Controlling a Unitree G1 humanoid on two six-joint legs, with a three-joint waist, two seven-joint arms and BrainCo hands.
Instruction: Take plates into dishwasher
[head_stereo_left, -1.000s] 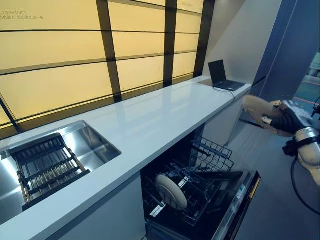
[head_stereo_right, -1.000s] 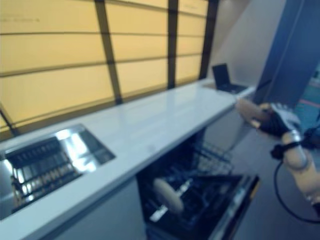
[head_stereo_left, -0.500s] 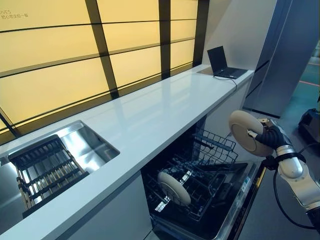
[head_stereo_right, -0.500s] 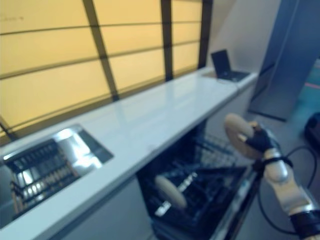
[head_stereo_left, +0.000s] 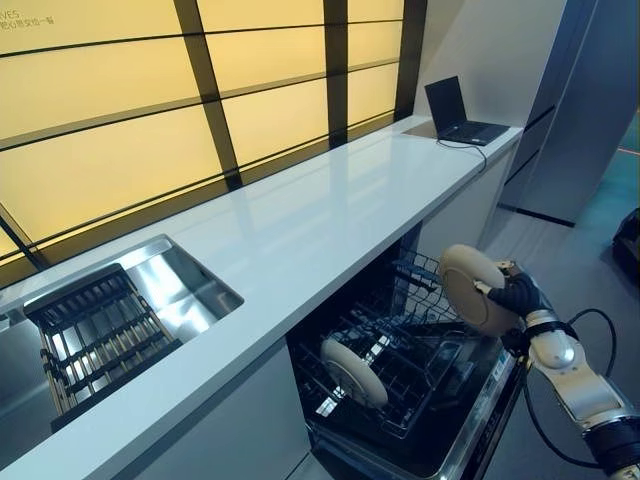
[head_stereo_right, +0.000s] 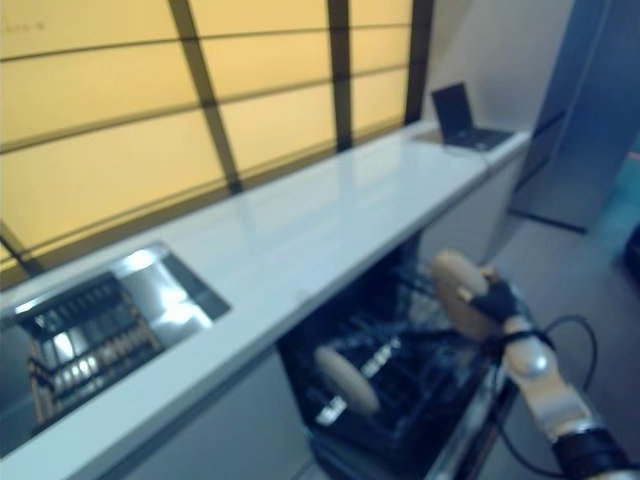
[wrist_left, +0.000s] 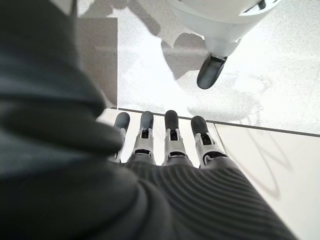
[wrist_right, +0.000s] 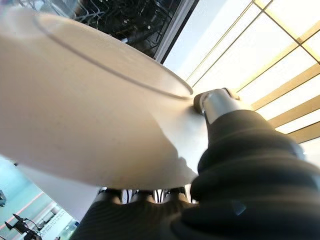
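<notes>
The right hand (head_stereo_left: 515, 297) is raised over the open dishwasher (head_stereo_left: 470, 420), its arm coming in from the lower right with the forearm angled up toward the counter. The hand grips a cream plate (head_stereo_left: 470, 289) by the rim, holding it on edge so that the plate's face turns toward the counter side. In the right wrist view the thumb (wrist_right: 216, 101) presses on the plate's upper face just beside the raised ring, while the fingers (wrist_right: 145, 194) curl under the plate's far side, so the plate is pinched between them. The plate stands out from the hand toward the robot's left, above the far corner of the lower rack (head_stereo_left: 400, 365).

Below the hand and further to its left, a second cream plate (head_stereo_left: 354, 372) stands upright in the rack's tines, well apart from the held one. Beyond the hand, the wire upper basket (head_stereo_left: 420, 280) shows under the white countertop (head_stereo_left: 300, 230).

The left hand (wrist_left: 165, 150) shows only in its own wrist view, hanging over a pale speckled floor (wrist_left: 280, 60) with its fingers straight and side by side, holding nothing.

Far from both hands, a sink (head_stereo_left: 190, 290) with a dark slatted rack (head_stereo_left: 95, 330) sits in the counter's near end, and a laptop (head_stereo_left: 455, 110) stands open at its far end.
</notes>
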